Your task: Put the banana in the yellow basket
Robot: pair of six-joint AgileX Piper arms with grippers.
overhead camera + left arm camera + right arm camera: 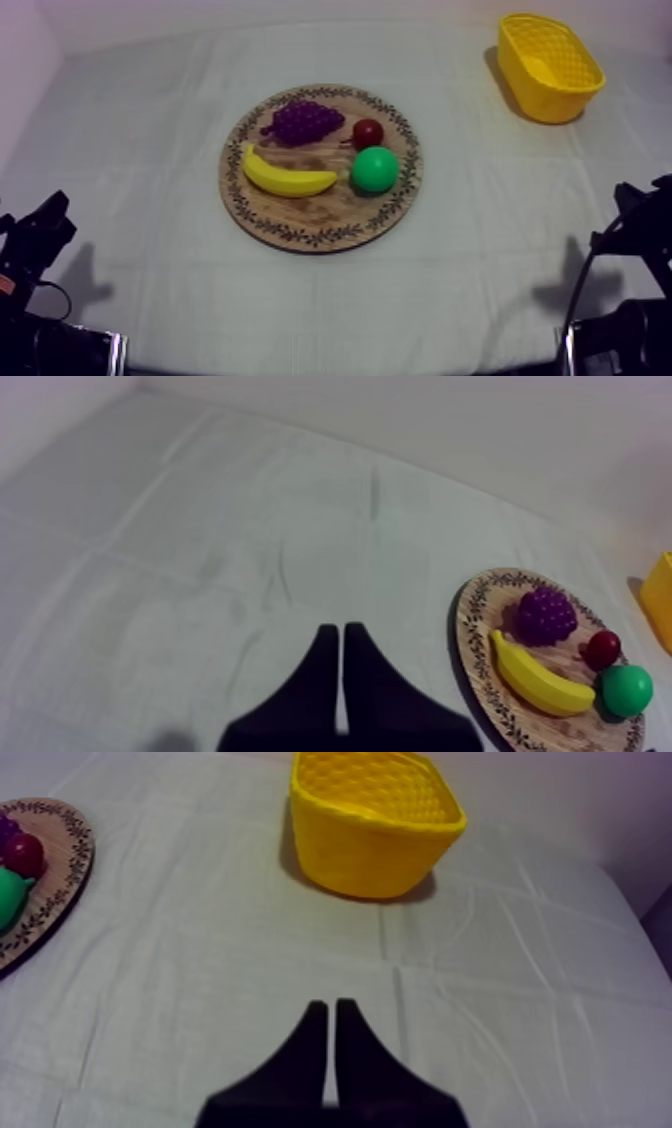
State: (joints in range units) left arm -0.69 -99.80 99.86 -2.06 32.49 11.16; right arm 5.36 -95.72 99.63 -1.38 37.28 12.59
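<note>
left gripper [335, 628]: 2 black fingers pressed together in a narrow wedge, pinching nothing, low over the bare cloth of the bench [140, 150].
right gripper [327, 1004]: 2 fingers pressed together in the same wedge, pinching nothing, over bare cloth.
banana [288, 177]: ahead of the left gripper and off to its right, well apart from both grippers. It lies flat on the wooden board [320, 240].
grapes [300, 122]: on the board, just beyond the banana as seen from the left gripper.
small red fruit [368, 132]: on the board, beside the grapes.
green fruit [375, 169]: on the board, just beside the banana's tip.
yellow basket [370, 852]: upright, roughly straight ahead of the right gripper, well apart from the board, which lies off to that gripper's left.
</note>
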